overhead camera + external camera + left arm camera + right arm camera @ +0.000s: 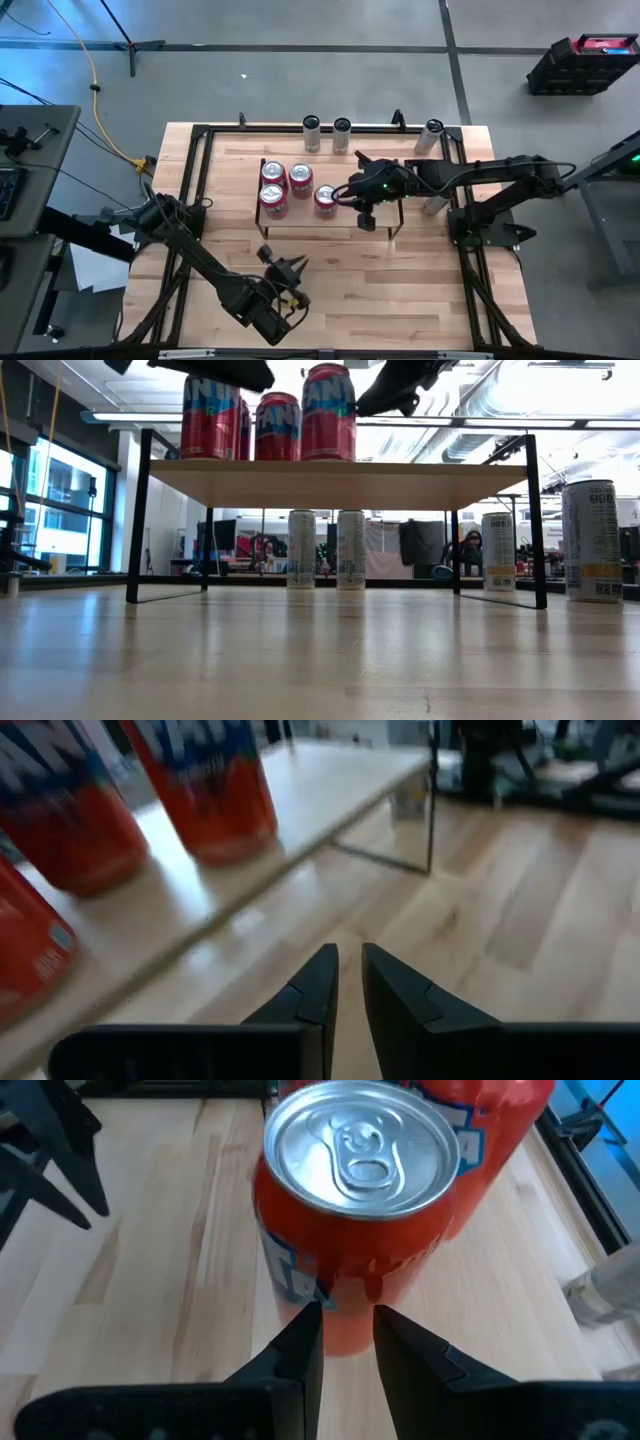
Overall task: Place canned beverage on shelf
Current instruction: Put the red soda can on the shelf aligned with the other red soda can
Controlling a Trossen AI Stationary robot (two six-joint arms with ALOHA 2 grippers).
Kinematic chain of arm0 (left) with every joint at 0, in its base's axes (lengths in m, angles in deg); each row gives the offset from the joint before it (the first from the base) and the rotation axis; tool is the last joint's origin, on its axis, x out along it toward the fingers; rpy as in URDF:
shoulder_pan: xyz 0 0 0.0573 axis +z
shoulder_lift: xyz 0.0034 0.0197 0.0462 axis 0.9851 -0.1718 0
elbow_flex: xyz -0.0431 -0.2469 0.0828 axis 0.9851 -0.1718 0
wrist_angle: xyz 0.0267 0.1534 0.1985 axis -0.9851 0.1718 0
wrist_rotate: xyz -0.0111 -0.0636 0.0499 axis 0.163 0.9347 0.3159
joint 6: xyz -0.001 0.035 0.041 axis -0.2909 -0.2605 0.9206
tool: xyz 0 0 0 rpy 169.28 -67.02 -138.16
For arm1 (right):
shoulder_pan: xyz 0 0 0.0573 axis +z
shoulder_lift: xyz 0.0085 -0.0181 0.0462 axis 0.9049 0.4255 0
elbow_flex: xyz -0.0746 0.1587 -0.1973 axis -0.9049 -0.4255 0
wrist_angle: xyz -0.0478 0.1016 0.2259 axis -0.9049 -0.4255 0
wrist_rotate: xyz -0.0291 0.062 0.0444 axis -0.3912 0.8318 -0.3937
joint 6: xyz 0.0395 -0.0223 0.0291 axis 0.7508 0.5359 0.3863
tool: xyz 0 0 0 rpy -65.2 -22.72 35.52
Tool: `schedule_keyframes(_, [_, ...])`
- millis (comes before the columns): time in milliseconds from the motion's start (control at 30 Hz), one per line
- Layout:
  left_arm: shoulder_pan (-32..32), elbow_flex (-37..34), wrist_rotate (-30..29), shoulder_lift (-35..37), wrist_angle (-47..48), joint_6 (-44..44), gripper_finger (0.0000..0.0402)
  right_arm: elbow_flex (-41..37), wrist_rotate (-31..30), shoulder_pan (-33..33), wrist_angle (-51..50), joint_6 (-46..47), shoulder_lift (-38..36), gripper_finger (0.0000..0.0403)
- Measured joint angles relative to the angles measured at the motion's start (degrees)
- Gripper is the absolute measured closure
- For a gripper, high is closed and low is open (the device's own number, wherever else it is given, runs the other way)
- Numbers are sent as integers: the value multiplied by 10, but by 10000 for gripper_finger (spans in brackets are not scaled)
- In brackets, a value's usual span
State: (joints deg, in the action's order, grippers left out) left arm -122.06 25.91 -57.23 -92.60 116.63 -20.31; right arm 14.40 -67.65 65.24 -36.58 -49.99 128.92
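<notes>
The left gripper [283, 268] is moving nearby, jaws together. Farther off, the right gripper [347, 1335], jaws nearly together and empty, sits just to the right of the red aluminium can [352, 1210] standing on the light-wood shelf [345, 217]; it should nudge it left toward the other red cans.

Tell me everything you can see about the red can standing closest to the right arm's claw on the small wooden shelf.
The red aluminium drink can stands upright on the low light-wood shelf, apart from the three other red cans grouped beside it. Its silver top with an unopened pull tab faces up, and white lettering runs round the side. The right claw is just beside it, fingers nearly together, not gripping it.
</notes>
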Motion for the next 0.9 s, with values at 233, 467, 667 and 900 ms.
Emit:
schedule_keyframes(233, [3, 0, -35, -3, 13, -3, 381, 0, 0, 0, 12, -1, 10, 328])
schedule_keyframes(467, [24, -1, -14, 7, 23, -3, 400, 0, 1, 0, 42, -4, 10, 328])
schedule_keyframes(667, [16, 0, -30, 49, 55, 1, 401, 0, 1, 0, 43, -12, 10, 328])
schedule_keyframes(900, [9, 0, -30, 62, 66, 1, 401, 0, 1, 0, 79, -30, 25, 328])
